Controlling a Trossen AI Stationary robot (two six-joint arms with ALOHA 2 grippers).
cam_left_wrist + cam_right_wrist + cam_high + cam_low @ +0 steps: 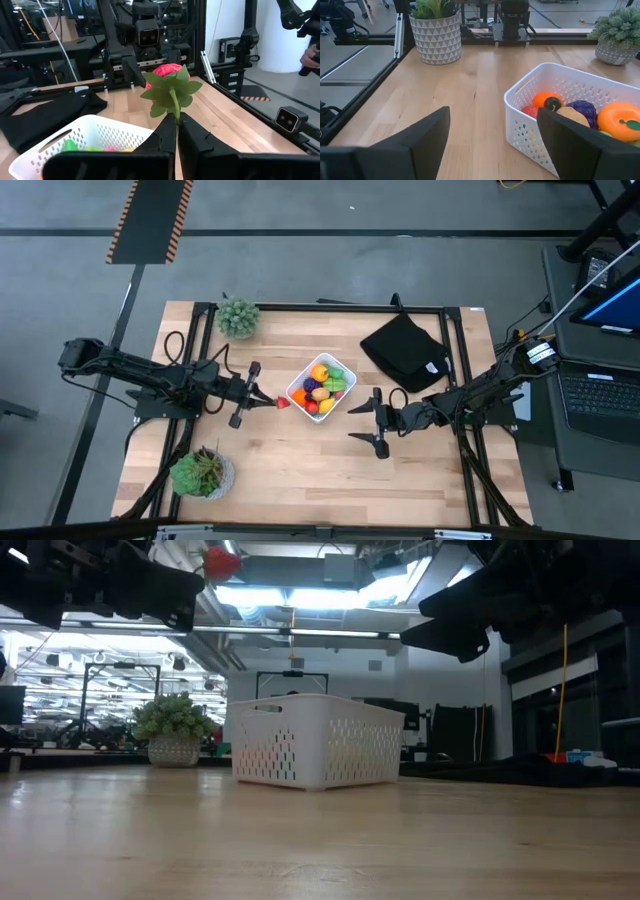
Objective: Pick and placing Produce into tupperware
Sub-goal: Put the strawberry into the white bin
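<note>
Red and small, the toy strawberry [167, 71] hangs in the air just short of the white tupperware [296, 383], pinched by its thin green stem in the left gripper [262, 398], whose fingers are pressed fully together on it. I would guess it is light, hard plastic, stiff enough not to squash but apt to swing or slip, since the hold is on the stalk under the leafy cap and not on the body. The tupperware sits near the middle of the worktop [300, 470], already heaped with produce [322, 387] in orange, yellow, green and purple. On the other side, the right gripper [377, 423] hovers near the container with its fingers spread wide and nothing between them.
</note>
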